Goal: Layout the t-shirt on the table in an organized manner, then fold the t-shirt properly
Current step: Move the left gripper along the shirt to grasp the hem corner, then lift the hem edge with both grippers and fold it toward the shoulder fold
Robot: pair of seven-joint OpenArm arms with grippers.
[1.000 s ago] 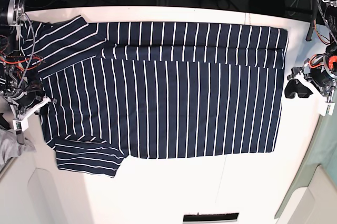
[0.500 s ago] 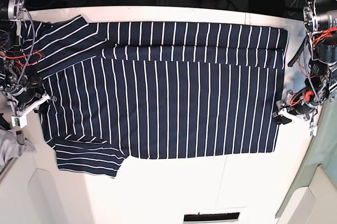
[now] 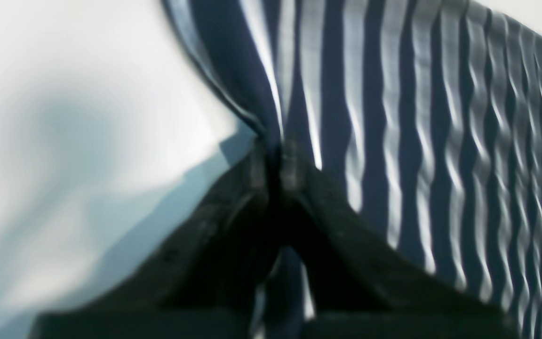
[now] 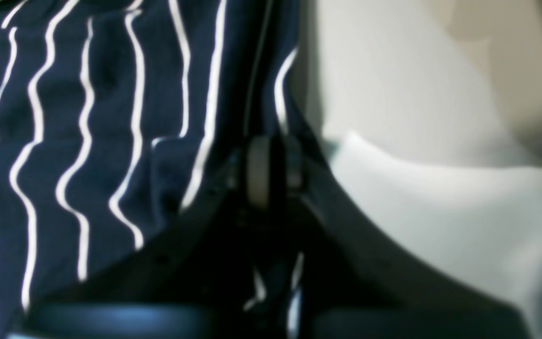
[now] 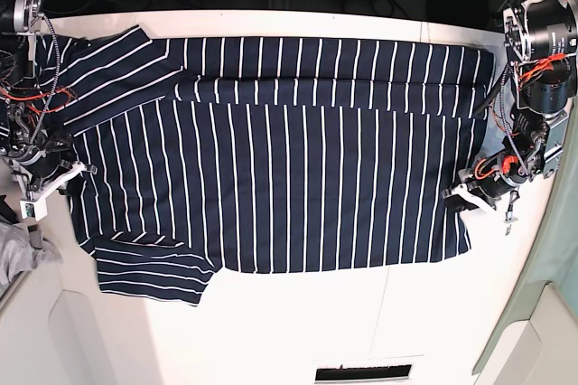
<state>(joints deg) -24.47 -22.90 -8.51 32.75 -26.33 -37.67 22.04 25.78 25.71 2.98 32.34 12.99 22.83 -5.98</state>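
T-shirt (image 5: 271,154): one, soft navy knit with thin white stripes, spread flat and wide across the white table (image 5: 298,322), covering most of its far half. Top band of the shirt is folded over onto itself, making a long horizontal crease. Two short sleeves show, both at the shirt's collar end: one angled up at the far corner, one lying flat at the near corner, its stripes running crosswise to the body stripes.

My left gripper (image 5: 459,195) sits at the shirt's hem edge; in the left wrist view my two dark fingertips (image 3: 258,165) are pressed together on a pinch of striped cloth (image 3: 393,117), fabric rippled beside them, smooth white table (image 3: 87,94) next to it. Blurry.

My right gripper (image 5: 74,173) is at the shirt's opposite edge; right wrist view shows both pads (image 4: 258,169) clamped on the dark cloth edge (image 4: 87,117), table (image 4: 440,197) beside it.

One plain grey cloth (image 5: 20,251) lies off the shirt's collar end, near my right arm. Dark cables and gear sit beyond the table's far edge. One dark slot (image 5: 361,372) sits in the near table edge.
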